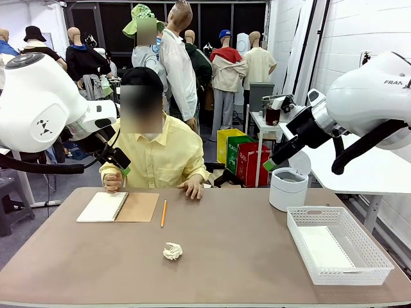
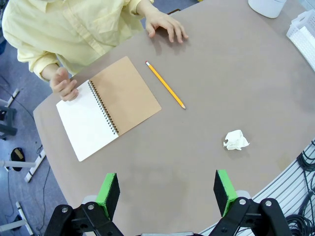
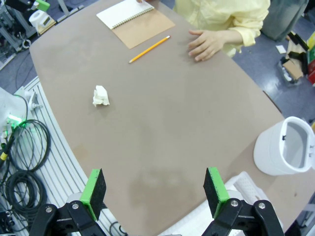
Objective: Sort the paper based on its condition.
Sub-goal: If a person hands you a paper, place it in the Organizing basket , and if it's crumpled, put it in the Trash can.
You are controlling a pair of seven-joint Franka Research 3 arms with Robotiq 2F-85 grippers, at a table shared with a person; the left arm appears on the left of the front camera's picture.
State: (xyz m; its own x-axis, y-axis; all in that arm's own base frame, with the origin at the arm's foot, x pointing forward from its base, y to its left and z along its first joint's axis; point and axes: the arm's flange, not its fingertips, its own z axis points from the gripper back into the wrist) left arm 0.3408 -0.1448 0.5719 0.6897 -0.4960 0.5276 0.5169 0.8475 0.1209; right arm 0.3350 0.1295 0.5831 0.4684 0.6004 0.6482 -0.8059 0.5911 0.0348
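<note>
A crumpled ball of white paper (image 1: 172, 251) lies on the brown table near its front middle, also seen as the ball (image 2: 236, 140) and the ball (image 3: 101, 96). A flat white sheet (image 1: 324, 247) rests inside the white basket (image 1: 302, 226) at the right. My left gripper (image 1: 122, 165) hangs high over the table's left, open (image 2: 166, 192) with nothing between its green pads. My right gripper (image 1: 270, 165) is raised at the right above the bin, open (image 3: 154, 188) and holding nothing. Both are well clear of the ball.
An open spiral notebook (image 1: 117, 206) with a brown cover lies far left, a pencil (image 1: 164, 213) beside it. The person's hands (image 2: 167, 27) rest at the far edge. A white bin (image 1: 288, 188) stands behind the basket.
</note>
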